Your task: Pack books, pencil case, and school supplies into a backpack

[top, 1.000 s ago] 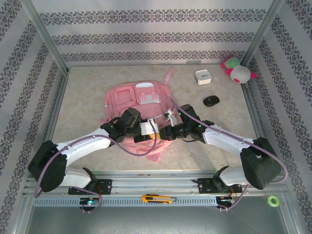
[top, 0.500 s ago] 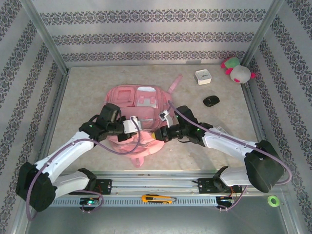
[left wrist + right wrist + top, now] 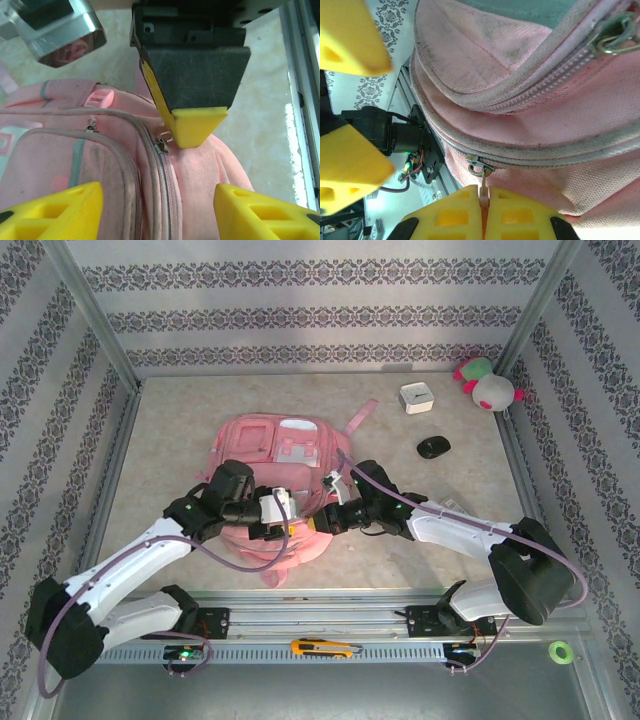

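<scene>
Two claws at work on one zip. The right claw (image 3: 483, 196) is pinched tight on the small zip tab (image 3: 482, 181), its yellow fingers pressed together with the tab between them; the metal slider sits just above the fingertips, at 12 o'clock from them in the right wrist view. The left claw (image 3: 157, 199) stands wide, nothing between its fingers, hovering over the pink cloth just beside the same zip; in its own view the right claw's yellow tip comes in from 12 o'clock and meets the slider. Both claws sit at the near end of the backpack (image 3: 290, 445), at its 6 o'clock edge seen from above, left claw at 7 o'clock, right at 5. The backpack lies flat about mid-table (image 3: 180, 430), white patches up, a strap trailing toward 1 o'clock. Taking the backpack as centre: white box (image 3: 416, 398) at 2 o'clock, black mouse (image 3: 433, 447) at 3 o'clock, both apart from it; plush toy (image 3: 487, 385) further out at 2 o'clock, in the far right corner. Yellow knife (image 3: 322, 647) on the front rail at 6 o'clock; green tape roll (image 3: 560, 651) at 4 o'clock, off the table.
</scene>
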Controlling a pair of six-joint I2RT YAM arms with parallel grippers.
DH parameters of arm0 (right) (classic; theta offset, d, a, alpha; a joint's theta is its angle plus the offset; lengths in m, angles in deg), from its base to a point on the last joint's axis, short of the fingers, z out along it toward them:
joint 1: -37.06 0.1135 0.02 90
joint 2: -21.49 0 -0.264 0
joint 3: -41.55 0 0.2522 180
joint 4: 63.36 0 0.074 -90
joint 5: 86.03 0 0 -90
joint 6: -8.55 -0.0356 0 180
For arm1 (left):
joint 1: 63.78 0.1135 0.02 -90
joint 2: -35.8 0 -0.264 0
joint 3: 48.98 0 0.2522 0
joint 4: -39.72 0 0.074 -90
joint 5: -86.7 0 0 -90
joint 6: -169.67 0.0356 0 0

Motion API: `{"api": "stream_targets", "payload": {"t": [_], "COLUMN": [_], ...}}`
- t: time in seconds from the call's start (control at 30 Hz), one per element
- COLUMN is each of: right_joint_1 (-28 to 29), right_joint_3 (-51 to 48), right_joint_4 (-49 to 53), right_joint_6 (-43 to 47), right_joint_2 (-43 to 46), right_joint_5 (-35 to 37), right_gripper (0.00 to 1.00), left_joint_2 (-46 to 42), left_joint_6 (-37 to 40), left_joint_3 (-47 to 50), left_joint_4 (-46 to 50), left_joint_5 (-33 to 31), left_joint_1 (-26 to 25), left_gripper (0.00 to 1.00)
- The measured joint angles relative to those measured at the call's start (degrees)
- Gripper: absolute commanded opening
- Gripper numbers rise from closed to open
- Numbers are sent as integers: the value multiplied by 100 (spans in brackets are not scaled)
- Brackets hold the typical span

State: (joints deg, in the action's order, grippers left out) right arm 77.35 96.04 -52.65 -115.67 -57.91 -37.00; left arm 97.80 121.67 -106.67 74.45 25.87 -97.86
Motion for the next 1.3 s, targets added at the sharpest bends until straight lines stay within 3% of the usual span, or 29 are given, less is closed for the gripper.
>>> {"api": "stream_targets", "payload": {"t": [0.13,0.17,0.23,0.27,0.33,0.6,0.73,0.8,0.93,0.97,1.1,1.17,1.3], "right_joint_1": [0,0,-2,-7,-94,-1394,-1576,-1526,-1325,-1257,-992,-866,-688], "right_joint_3": [0,0,0,0,0,-212,-212,-210,-210,-210,-210,-210,-210], "right_joint_4": [-2,0,0,0,-2,-118,-138,-138,-127,-109,-59,-46,-42], "right_joint_6": [-2,-4,-15,-15,-15,94,138,140,138,138,136,131,114], "right_joint_2": [0,0,0,0,0,81,81,81,81,81,81,81,81], "right_joint_5": [-2,-2,-2,0,-31,-660,-791,-785,-614,-544,-319,-229,-146], "right_gripper": [0,0,0,0,0,0,0,0,0,0,0,0,0], "left_joint_2": [507,577,686,710,713,216,-2,-20,-24,-31,-33,7,463], "left_joint_6": [22,24,55,50,98,240,262,260,96,-24,-678,-960,-1255], "left_joint_3": [-4,-4,-4,-4,-4,63,164,195,243,251,323,389,404], "left_joint_4": [-68,-114,-212,-227,-240,-334,-271,-254,-258,-282,-767,-1128,-1617], "left_joint_5": [-181,-238,-341,-380,-398,-533,-494,-474,-400,-361,-227,-254,-756], "left_joint_1": [-9,-11,-22,-33,-46,-39,-42,-42,-39,-39,-129,-378,-970], "left_gripper": [56,50,21,11,1,0,0,8,53,59,64,69,68]}}
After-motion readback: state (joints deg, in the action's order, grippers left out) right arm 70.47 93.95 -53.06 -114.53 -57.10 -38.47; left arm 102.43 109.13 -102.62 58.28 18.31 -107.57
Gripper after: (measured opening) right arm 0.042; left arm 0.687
